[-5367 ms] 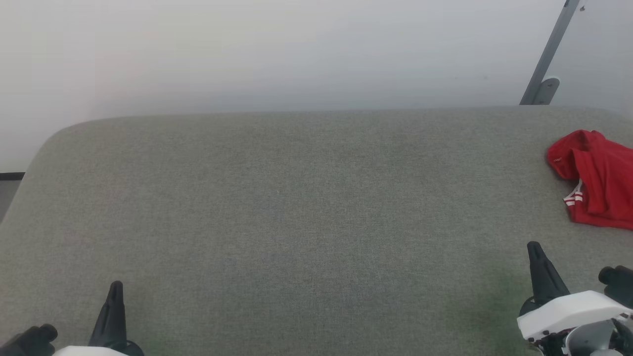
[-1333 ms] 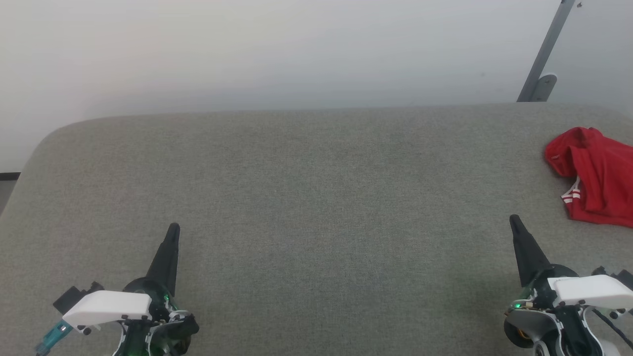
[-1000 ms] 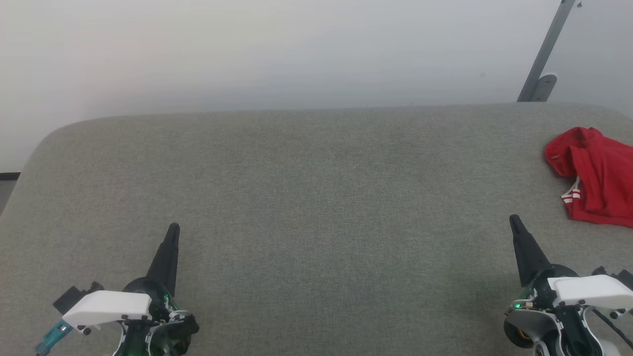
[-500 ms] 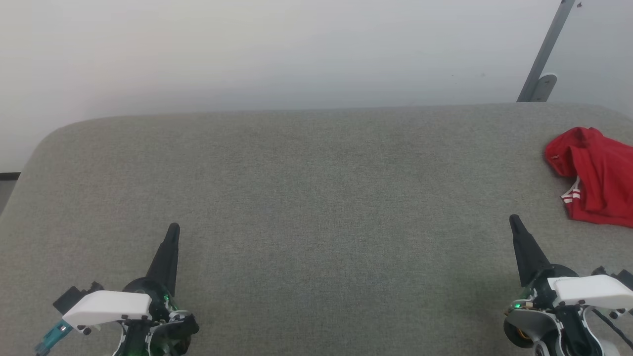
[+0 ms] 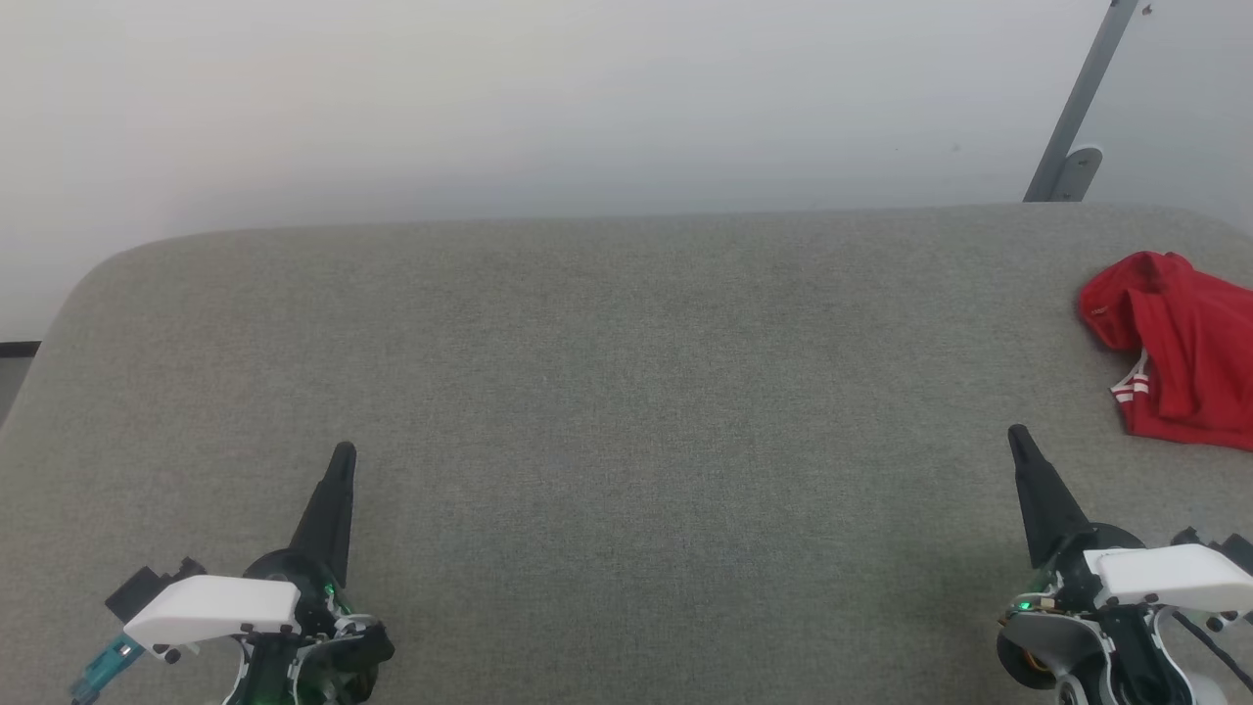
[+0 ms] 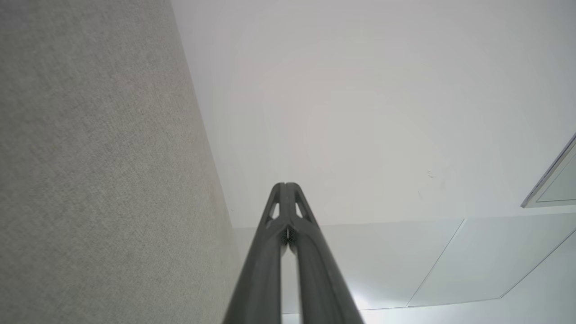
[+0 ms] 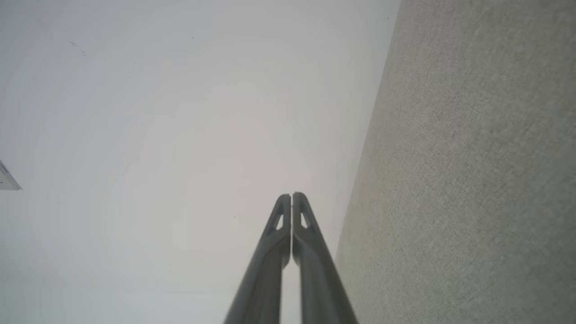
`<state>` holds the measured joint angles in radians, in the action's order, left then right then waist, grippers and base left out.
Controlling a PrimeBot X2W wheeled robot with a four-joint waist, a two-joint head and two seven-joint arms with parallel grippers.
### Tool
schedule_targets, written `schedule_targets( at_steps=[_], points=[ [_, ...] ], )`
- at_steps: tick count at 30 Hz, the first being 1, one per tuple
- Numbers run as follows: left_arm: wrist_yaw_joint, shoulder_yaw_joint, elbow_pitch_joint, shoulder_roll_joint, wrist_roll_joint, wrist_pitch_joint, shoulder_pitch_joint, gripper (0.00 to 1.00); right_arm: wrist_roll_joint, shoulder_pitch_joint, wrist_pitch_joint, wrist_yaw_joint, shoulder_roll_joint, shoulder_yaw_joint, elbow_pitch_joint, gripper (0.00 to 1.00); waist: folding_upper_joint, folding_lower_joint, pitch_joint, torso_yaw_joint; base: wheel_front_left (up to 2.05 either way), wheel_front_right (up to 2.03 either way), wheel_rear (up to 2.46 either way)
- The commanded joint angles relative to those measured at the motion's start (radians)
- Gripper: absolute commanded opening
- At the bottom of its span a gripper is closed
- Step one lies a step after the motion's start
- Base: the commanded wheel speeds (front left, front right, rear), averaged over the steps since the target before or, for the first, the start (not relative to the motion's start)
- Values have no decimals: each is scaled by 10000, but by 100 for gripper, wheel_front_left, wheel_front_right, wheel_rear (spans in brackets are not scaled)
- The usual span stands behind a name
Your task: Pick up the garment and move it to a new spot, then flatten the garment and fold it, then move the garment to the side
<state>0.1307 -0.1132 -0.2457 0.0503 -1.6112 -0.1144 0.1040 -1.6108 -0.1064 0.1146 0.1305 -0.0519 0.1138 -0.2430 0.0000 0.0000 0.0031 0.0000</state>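
The garment (image 5: 1175, 348) is a crumpled red heap with a bit of red-and-white striped trim, lying at the far right of the grey fabric surface (image 5: 607, 392) and cut off by the picture's edge. My right gripper (image 5: 1018, 438) is shut and empty, its tip a short way to the left of and nearer than the garment. At the lower left my left gripper (image 5: 344, 454) is shut and empty too, far from the garment. Each wrist view shows its own fingers pressed together: left gripper (image 6: 285, 185), right gripper (image 7: 291, 195).
A pale wall rises behind the grey surface. A grey metal strut with a bracket (image 5: 1077, 117) leans at the back right. The surface's rounded corner (image 5: 88, 284) is at the back left.
Since the oldest frame both arms have come forward over the surface, the left one more. In the last second nothing has moved.
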Motion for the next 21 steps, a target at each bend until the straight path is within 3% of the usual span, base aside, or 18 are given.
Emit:
schedule_targets(
  at_steps=[1, 21],
  points=[
    [0, -4, 6, -26, -32, -30, 111, 0, -40, -47, 11, 4, 38, 2, -38, 0, 0, 0, 0, 0, 0, 0, 0],
    [0, -6, 6, -26, -33, -29, 111, 0, -41, -47, 10, 4, 39, 2, -38, 0, 0, 0, 0, 0, 0, 0, 0]
  ],
)
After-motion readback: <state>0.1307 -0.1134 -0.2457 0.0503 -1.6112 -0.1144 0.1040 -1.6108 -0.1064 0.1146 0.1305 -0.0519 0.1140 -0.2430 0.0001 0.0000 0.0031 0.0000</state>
